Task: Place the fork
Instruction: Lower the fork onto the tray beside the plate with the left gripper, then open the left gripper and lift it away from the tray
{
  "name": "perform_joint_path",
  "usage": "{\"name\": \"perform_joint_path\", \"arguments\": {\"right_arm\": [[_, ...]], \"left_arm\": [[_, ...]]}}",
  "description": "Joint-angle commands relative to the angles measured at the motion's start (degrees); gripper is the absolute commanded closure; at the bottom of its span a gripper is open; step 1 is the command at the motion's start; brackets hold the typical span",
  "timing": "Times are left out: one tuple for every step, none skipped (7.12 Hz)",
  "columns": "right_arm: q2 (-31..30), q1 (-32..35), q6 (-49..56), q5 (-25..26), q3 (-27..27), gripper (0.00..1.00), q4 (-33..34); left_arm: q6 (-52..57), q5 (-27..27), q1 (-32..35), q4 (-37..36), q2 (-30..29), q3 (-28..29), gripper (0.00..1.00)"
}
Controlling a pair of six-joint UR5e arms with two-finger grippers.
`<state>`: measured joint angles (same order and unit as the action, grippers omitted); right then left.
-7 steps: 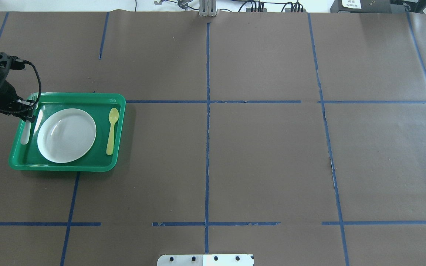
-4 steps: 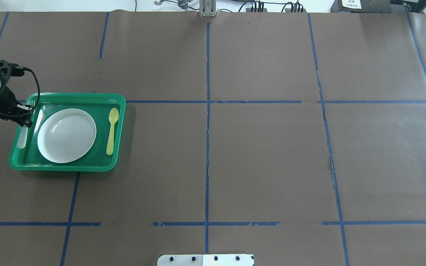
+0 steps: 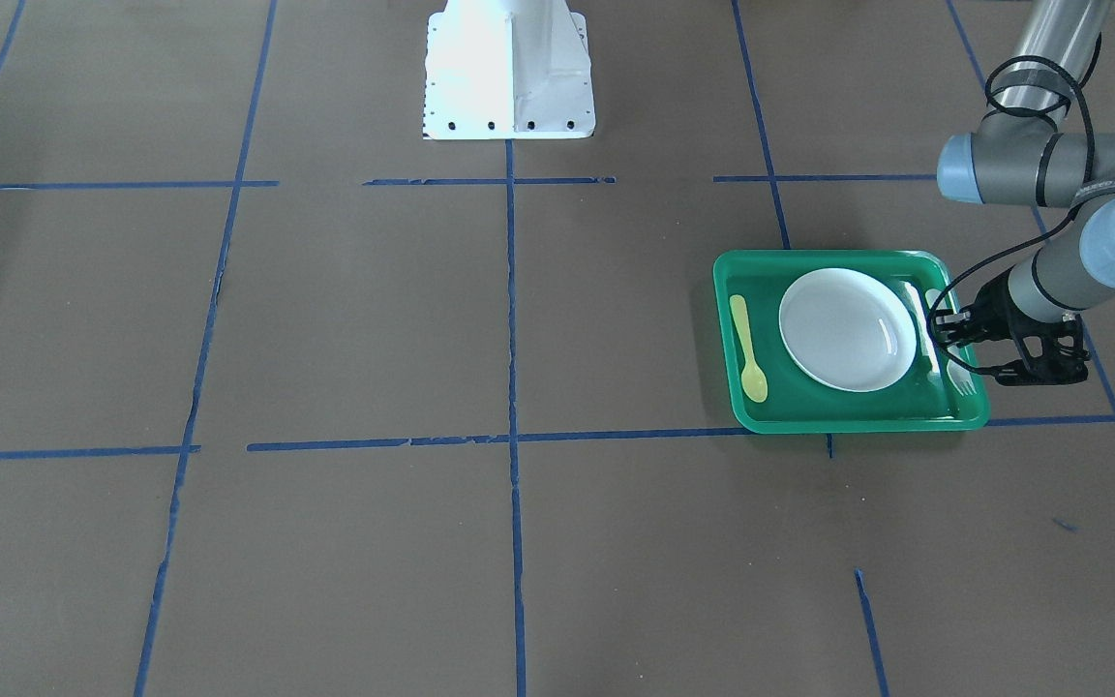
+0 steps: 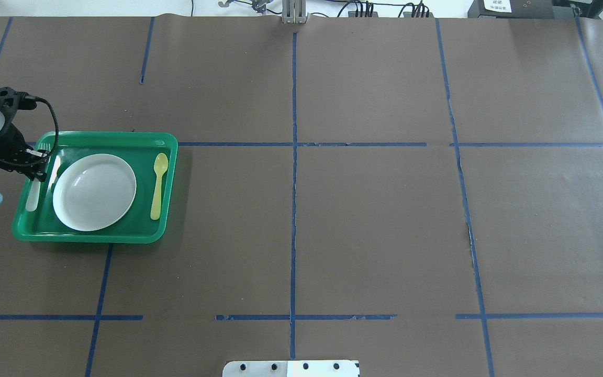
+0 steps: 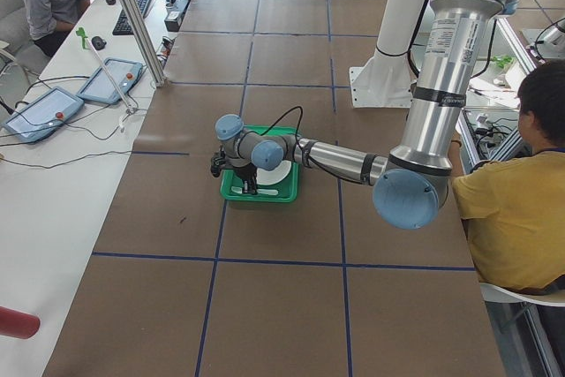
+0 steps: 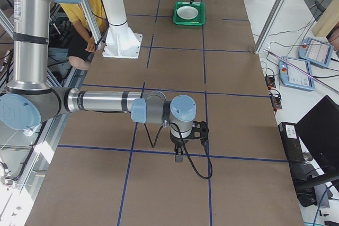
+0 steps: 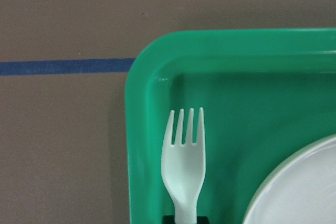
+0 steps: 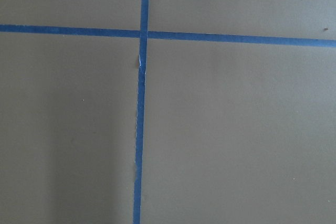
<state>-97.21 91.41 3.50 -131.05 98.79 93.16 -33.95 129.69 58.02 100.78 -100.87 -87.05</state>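
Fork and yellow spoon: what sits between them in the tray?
The white plate, on the green tray, lies between the fork and the yellow spoon; clearest in the overhead view.

Brown table cover (image 8: 236, 129) — blue tape lines (image 8: 139, 129) crossing near the top

Left arm stretched far out and low, right arm held level with its wrist turned down.
The left arm (image 3: 1051, 179) reaches outward, elbow bent, left gripper (image 3: 941, 329) pointing down, jaws closed on the fork. The right arm (image 6: 100, 101) extends horizontally, and the right gripper (image 6: 179, 157) hangs straight down; its state can't be judged.
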Motion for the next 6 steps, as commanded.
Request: {"name": "perform_joint_path", "arguments": {"right_arm": [[0.0,0.0,0.0,0.0,0.0,0.0,0.0],[0.0,0.0,0.0,0.0,0.0,0.0,0.0],[0.0,0.0,-0.1,0.0,0.0,0.0,0.0],[0.0,0.0,0.0,0.0,0.0,0.0,0.0],[0.0,0.0,0.0,0.0,0.0,0.0,0.0],[0.0,0.0,0.0,0.0,0.0,0.0,0.0]], "left_arm": [[0.4,0.0,0.0,0.1,-0.1,-0.3,0.16],[0.3,0.2,0.2,0.1,-0.4,-0.8,0.12],[0.4,2.0,1.5,-0.1,-0.5,-1.6,0.11],[2.6,3.3,6.8,-0.6,-0.4,-2.9,0.12],[11.3,3.2,10.7,-1.5,0.3,-3.4,0.11],[18.1,2.7,13.3,-4.9,0.8,-3.0,0.11]]}}
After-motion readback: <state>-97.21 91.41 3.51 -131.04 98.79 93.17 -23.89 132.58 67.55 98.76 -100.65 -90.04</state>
